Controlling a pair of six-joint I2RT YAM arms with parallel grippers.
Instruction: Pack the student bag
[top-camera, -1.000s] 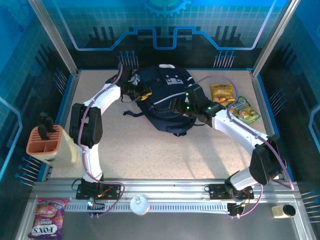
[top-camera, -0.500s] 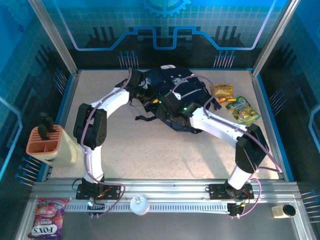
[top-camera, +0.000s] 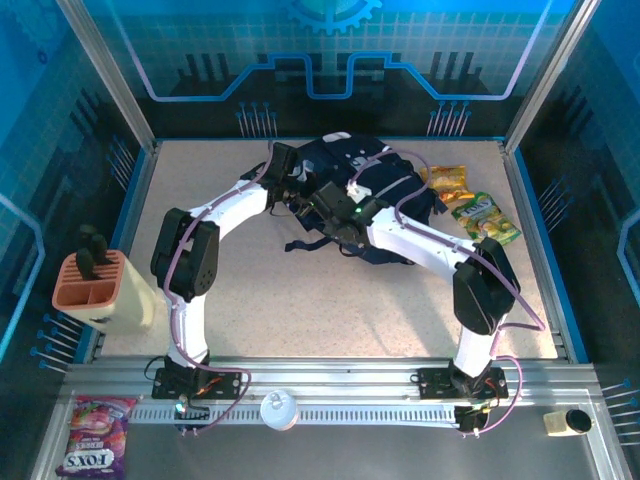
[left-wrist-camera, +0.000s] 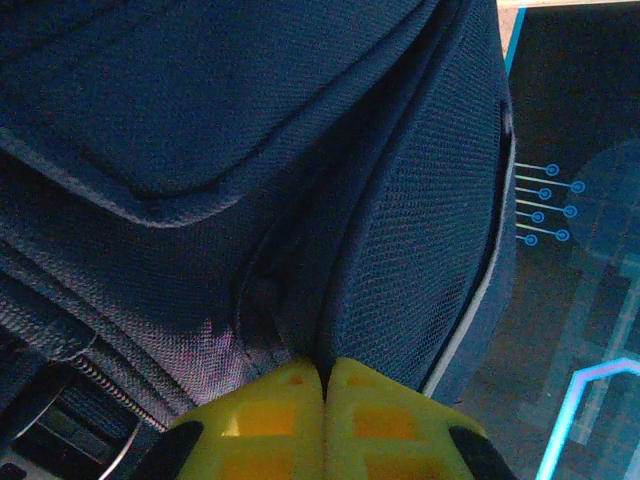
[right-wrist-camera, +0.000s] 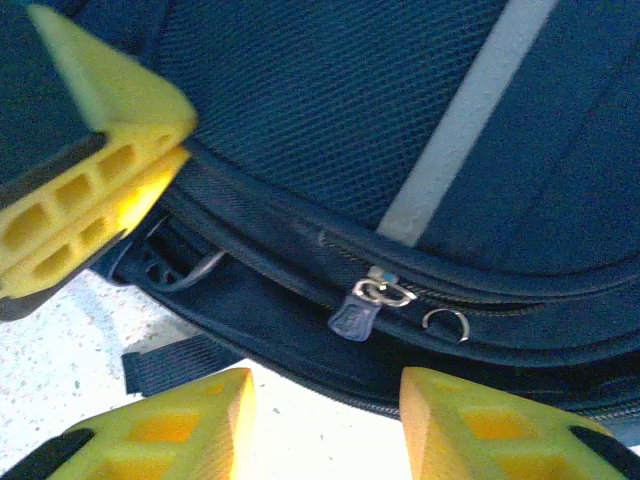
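Note:
The student bag (top-camera: 330, 160), dark navy with grey-white trim, lies at the back middle of the table. My left gripper (top-camera: 303, 192) is at its left side. In the left wrist view the left gripper (left-wrist-camera: 325, 368) has its yellow fingers pressed together, pinching a fold of the bag's fabric (left-wrist-camera: 300, 230). My right gripper (top-camera: 330, 212) is at the bag's near left edge, close to the left one. The right gripper (right-wrist-camera: 325, 390) stands open just short of a zip pull (right-wrist-camera: 360, 315) on the bag's zip. The left gripper's fingers (right-wrist-camera: 90, 190) show at upper left of that view.
Two snack packets (top-camera: 445, 183) (top-camera: 487, 220) lie right of the bag. An orange holder (top-camera: 90, 285) stands at the table's left edge. A sweets bag (top-camera: 95, 450), a white lid (top-camera: 280, 408) and a small cup (top-camera: 570, 422) sit by the front rail.
The left gripper has shut on the bag's fabric and moved right with it. The right arm swung left across the bag to its near left edge, its jaws narrowing.

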